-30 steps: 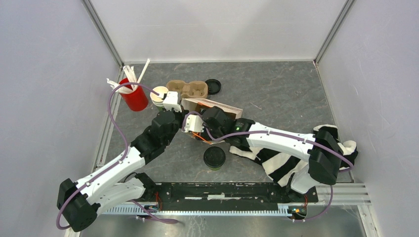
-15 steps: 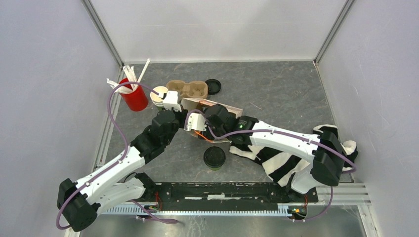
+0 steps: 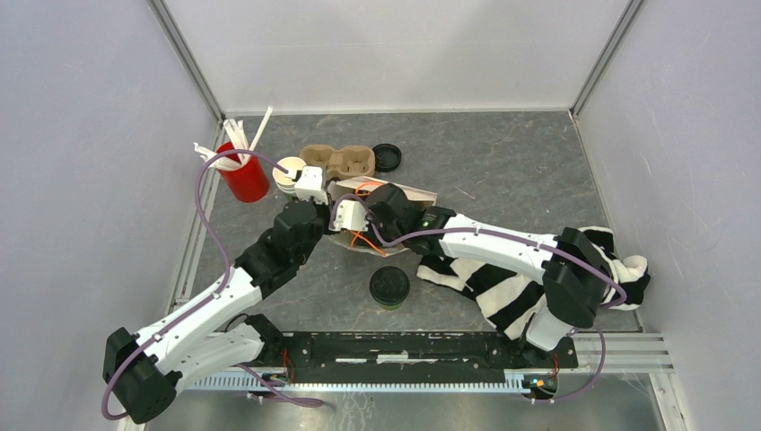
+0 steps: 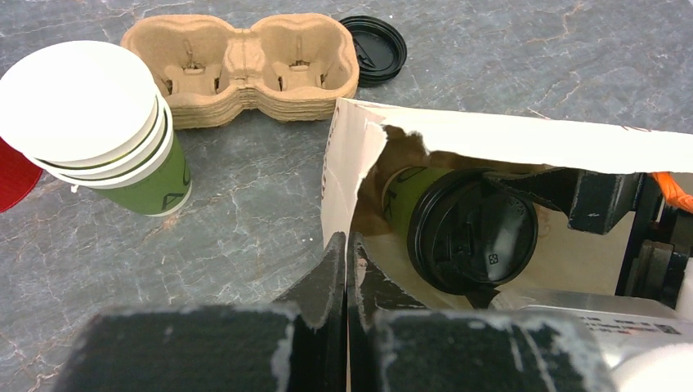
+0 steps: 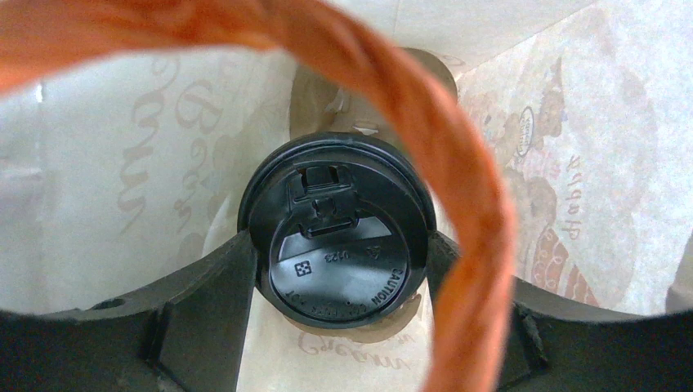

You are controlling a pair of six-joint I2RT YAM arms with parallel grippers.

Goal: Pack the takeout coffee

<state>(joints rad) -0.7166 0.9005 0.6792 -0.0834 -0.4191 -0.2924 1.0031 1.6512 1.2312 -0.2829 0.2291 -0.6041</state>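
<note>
A brown paper bag (image 4: 490, 139) stands upright with its mouth open. My left gripper (image 4: 347, 245) is shut on the torn edge of the mouth and holds it open; it sits beside the bag in the top view (image 3: 316, 186). My right gripper (image 5: 339, 269) reaches into the bag, shut on a green cup with a black lid (image 5: 335, 245), one finger against each side. That cup also shows in the left wrist view (image 4: 472, 229). A second lidded green cup (image 3: 389, 285) stands on the table in front of the bag.
A stack of open green cups (image 4: 90, 122) stands left of the bag, beside a red cup with white straws (image 3: 242, 175). A brown pulp carrier (image 4: 241, 65) and a loose black lid (image 4: 373, 49) lie behind. The bag's orange handle (image 5: 458, 188) crosses the right wrist view. A striped cloth (image 3: 529, 287) lies right.
My right gripper has moved slightly with the cup. The bag has shifted with it. The left gripper has held its place on the bag's edge.
</note>
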